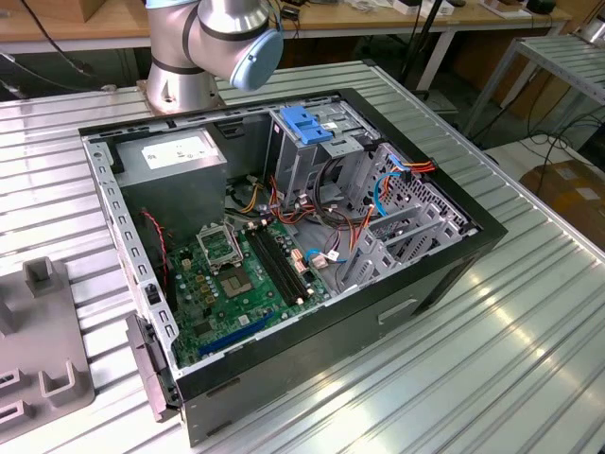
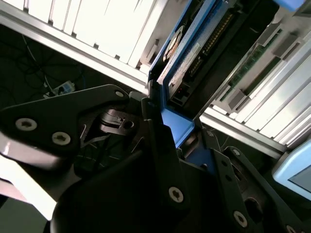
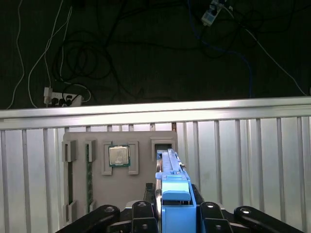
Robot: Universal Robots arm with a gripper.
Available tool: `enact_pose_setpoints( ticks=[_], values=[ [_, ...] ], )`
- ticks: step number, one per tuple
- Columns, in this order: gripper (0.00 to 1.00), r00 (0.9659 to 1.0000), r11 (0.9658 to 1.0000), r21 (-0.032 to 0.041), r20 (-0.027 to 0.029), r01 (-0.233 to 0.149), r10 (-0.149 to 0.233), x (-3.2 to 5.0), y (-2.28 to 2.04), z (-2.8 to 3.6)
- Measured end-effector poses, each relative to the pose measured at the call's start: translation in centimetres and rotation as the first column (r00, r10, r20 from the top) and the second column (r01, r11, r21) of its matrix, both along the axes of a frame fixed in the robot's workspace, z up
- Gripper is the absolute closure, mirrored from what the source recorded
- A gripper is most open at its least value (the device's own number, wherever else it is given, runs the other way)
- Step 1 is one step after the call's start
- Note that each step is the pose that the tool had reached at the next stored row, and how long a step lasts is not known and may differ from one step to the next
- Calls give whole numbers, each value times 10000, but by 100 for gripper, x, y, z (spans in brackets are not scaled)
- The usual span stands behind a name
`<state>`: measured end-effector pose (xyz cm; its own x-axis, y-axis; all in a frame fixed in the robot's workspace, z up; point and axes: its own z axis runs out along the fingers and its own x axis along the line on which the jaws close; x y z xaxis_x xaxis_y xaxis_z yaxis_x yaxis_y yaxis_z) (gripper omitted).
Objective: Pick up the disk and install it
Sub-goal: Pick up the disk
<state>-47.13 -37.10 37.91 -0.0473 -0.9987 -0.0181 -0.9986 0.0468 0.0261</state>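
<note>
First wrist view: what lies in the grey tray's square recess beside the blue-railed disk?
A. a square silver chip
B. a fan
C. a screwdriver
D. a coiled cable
A: a square silver chip lies in a recess of the grey tray, beside the disk.

The exterior view looks down at a slant, from high and well back, onto the open computer case [image 1: 312,374] on the ribbed table [image 1: 529,322]. The second wrist view sits hard against the gripper [image 2: 170,121], facing along the clamped disk [image 2: 194,58]. The first wrist view looks over the same gripper [image 3: 175,211] and disk [image 3: 174,187] across a grey tray [image 3: 97,141] and that table's edge to the floor.
</note>
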Motion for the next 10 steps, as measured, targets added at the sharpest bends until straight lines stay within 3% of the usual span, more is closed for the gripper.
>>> enact_pose_setpoints(
  ticks=[10],
  values=[
    [63, 10000, 10000, 0, -1, 0, 0, 0, 0, 194]
  ],
)
